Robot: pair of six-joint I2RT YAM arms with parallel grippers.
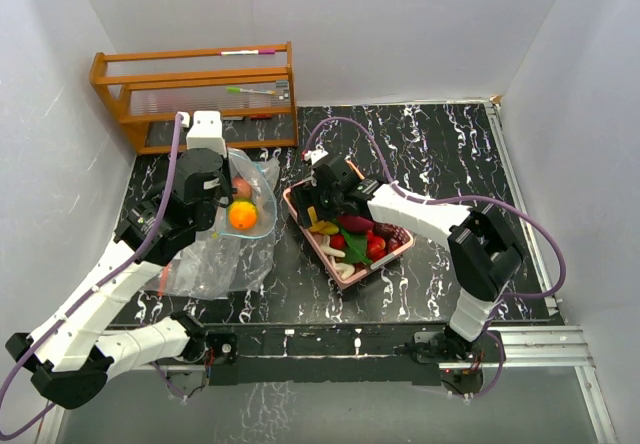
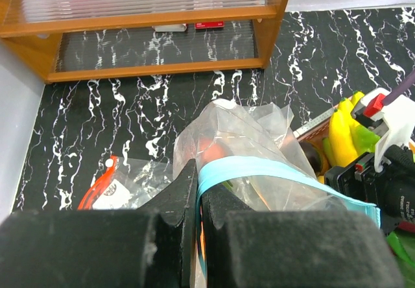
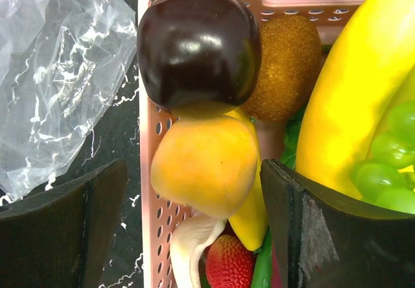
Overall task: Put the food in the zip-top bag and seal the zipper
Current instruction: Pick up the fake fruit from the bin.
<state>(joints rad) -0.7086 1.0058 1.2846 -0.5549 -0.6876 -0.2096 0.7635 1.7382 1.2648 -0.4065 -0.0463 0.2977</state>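
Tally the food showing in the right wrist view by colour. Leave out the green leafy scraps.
Dark purple: 1, plum
Brown: 1, kiwi
Orange: 1, peach
Yellow: 2, banana bunch, smaller yellow piece
Green: 1, grapes
Red: 1, strawberry
White: 1, white piece
Total: 8

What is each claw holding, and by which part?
Left claw pinches the zip-top bag at its blue zipper rim. Right claw is open above the pink tray, holding nothing.
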